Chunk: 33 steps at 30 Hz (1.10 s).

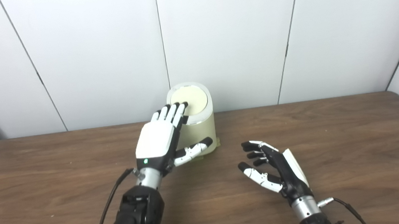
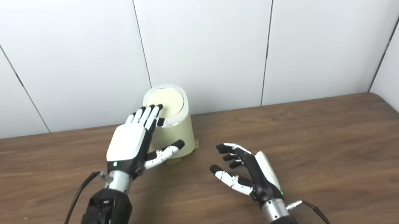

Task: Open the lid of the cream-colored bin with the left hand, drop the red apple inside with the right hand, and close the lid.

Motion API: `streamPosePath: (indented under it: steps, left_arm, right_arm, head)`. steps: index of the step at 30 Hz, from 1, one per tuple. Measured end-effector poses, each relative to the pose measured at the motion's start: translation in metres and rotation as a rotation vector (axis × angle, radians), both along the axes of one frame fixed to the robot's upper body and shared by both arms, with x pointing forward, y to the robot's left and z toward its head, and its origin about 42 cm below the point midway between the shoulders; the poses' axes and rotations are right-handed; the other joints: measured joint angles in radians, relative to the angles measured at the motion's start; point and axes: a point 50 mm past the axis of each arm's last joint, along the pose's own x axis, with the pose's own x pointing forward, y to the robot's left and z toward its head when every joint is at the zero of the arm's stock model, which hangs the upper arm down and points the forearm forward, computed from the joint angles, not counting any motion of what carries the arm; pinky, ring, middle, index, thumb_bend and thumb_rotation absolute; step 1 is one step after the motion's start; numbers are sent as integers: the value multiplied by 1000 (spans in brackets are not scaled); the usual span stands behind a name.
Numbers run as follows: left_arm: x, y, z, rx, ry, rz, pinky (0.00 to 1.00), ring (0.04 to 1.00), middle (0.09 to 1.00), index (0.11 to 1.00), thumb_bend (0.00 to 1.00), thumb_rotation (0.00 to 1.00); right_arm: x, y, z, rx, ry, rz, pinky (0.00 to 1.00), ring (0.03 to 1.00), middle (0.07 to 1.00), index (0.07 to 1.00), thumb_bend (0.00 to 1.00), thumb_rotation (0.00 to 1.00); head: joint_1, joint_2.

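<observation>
The brown wooden table (image 1: 332,143) fills the lower half of both views and is cut off at the bottom and side edges; white wall panels (image 1: 228,33) stand behind it. At about 12 o'clock on the table, against the wall, sits the cream-colored bin (image 1: 203,133) with its round lid (image 1: 190,101) lying flat and closed. A scrap of yellowish tape (image 1: 219,143) shows at the bin's foot, at its 4 o'clock. The left hand (image 1: 162,138) reaches in from 7 o'clock, palm down, its fingers (image 1: 172,111) straight and close together with the tips at the lid's near-left rim; whether they press on it is hard to tell. Its thumb points across the bin's front wall, hiding part of it. The right hand (image 1: 275,168) hovers at the bin's 4 o'clock, well apart, palm turned left, fingers loosely spread and holding nothing. No red apple can be made out.
</observation>
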Motion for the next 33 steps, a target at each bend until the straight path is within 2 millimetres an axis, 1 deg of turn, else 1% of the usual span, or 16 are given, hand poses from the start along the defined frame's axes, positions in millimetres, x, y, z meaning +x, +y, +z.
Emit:
streamPosePath:
  steps: [5, 7, 8, 10, 13, 14, 16, 19, 20, 22, 24, 25, 27, 29, 31, 33]
  left_arm:
    - [-26, 2, 4, -256, -115, -30, 866, 948, 994, 1000, 540, 1000]
    - [-32, 8, 7, -358, -141, -38, 878, 968, 999, 1000, 517, 1000]
    - [-34, 12, 6, -412, -146, -47, 925, 984, 1000, 1000, 470, 974]
    - [-39, 26, 2, -551, -138, -64, 971, 997, 1000, 1000, 427, 964]
    - [-49, 56, -5, -737, -106, -32, 905, 938, 965, 957, 397, 997]
    - [-51, 69, -8, -791, -94, -12, 876, 909, 928, 918, 349, 980]
    - [-55, 93, -16, -892, -60, -7, 811, 851, 858, 847, 284, 912]
    - [-60, 122, -30, -1001, -3, 10, 787, 814, 815, 802, 258, 759]
    - [-62, 129, -35, -1024, 20, 14, 776, 809, 808, 795, 253, 714]
    - [-68, 139, -47, -1083, 66, 27, 744, 796, 796, 783, 257, 565]
    - [-72, 144, -59, -1134, 109, 39, 746, 787, 789, 771, 270, 488]
    - [-72, 145, -58, -1150, 110, 27, 745, 784, 787, 768, 273, 466]
    - [-70, 146, -59, -1169, 114, 23, 729, 774, 784, 765, 260, 375]
    - [-66, 147, -60, -1175, 119, 22, 719, 771, 778, 758, 265, 363]
    - [-62, 147, -61, -1171, 121, 23, 702, 757, 761, 742, 274, 361]
    - [-59, 144, -61, -1162, 121, 26, 696, 745, 746, 727, 270, 351]
  right_arm:
    - [0, 1, 0, -1, -5, 6, 612, 707, 751, 747, 348, 567]
    - [0, 1, 0, 2, -14, 9, 610, 706, 750, 746, 346, 551]
    - [0, 1, 0, 2, -15, 9, 613, 709, 751, 748, 345, 549]
    - [0, 1, 0, 1, -15, 9, 613, 709, 752, 750, 341, 555]
    - [0, 0, 0, 2, -15, 7, 603, 700, 748, 745, 342, 552]
    - [0, 0, 0, 5, -14, 5, 597, 698, 747, 742, 327, 529]
    - [1, -2, 0, 11, -14, -4, 588, 695, 746, 738, 290, 478]
    - [1, -5, 0, 27, -23, -30, 567, 686, 727, 716, 244, 344]
    - [1, -6, 0, 33, -29, -36, 568, 685, 723, 709, 236, 326]
    - [1, -7, 2, 53, -47, -55, 570, 681, 712, 695, 252, 324]
    - [1, -10, 1, 89, -56, -98, 550, 665, 695, 684, 262, 317]
    - [2, -11, 1, 104, -57, -116, 540, 658, 688, 680, 265, 308]
    - [2, -15, 1, 133, -63, -130, 402, 540, 589, 673, 256, 238]
    - [3, -18, 0, 162, -59, -142, 429, 559, 600, 668, 258, 229]
    - [3, -20, -1, 185, -57, -154, 392, 514, 574, 668, 259, 248]
    - [3, -21, -1, 197, -56, -160, 410, 531, 590, 664, 268, 255]
  head:
    - [-2, 0]
    - [0, 0]
    - [0, 0]
    - [0, -2]
    - [2, -2]
    - [2, -3]
    - [3, -5]
    - [3, -5]
    - [8, -3]
    - [15, -3]
    - [17, -5]
    - [15, -6]
    - [6, -6]
    - [8, -2]
    - [8, 0]
    - [6, 2]
